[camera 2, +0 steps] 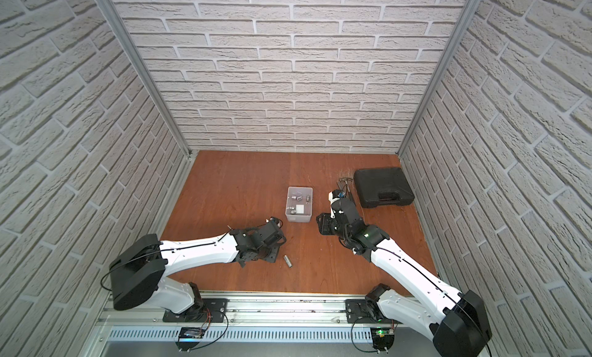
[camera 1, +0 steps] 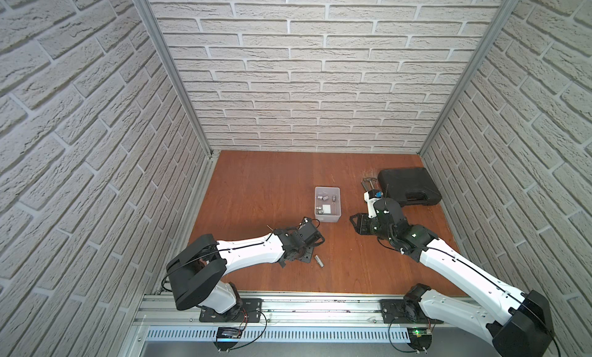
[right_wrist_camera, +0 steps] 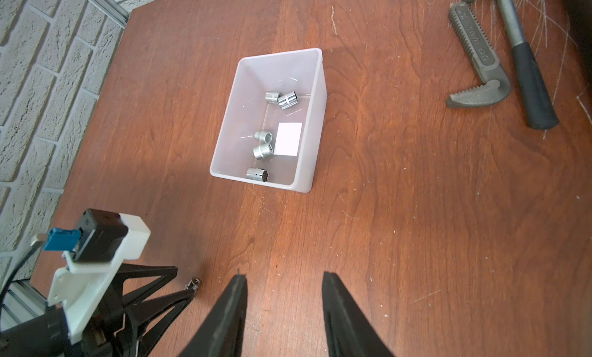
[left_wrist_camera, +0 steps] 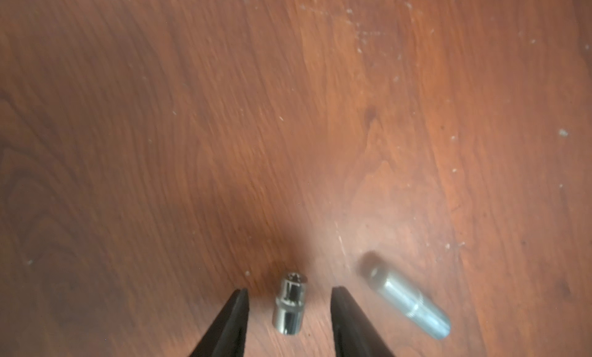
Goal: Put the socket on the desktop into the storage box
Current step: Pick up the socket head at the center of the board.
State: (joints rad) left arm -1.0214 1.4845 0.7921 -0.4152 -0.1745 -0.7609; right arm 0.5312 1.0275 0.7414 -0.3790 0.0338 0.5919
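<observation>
socket [left_wrist_camera: 290,304] lies ungripped within partly spread left tool [left_wrist_camera: 290,288]; right tool [right_wrist_camera: 284,274] partly spread, empty.

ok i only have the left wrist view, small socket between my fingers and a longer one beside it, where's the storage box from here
Observer: In both top views the storage box stands ahead of the left gripper and to its right, apart from it.
Operator: anything in it yet
Observer: The right wrist view shows five sockets lying on its floor.
Operator: is the right arm over it
Observer: No, the right gripper is beside the box on its right, open and empty.
</observation>
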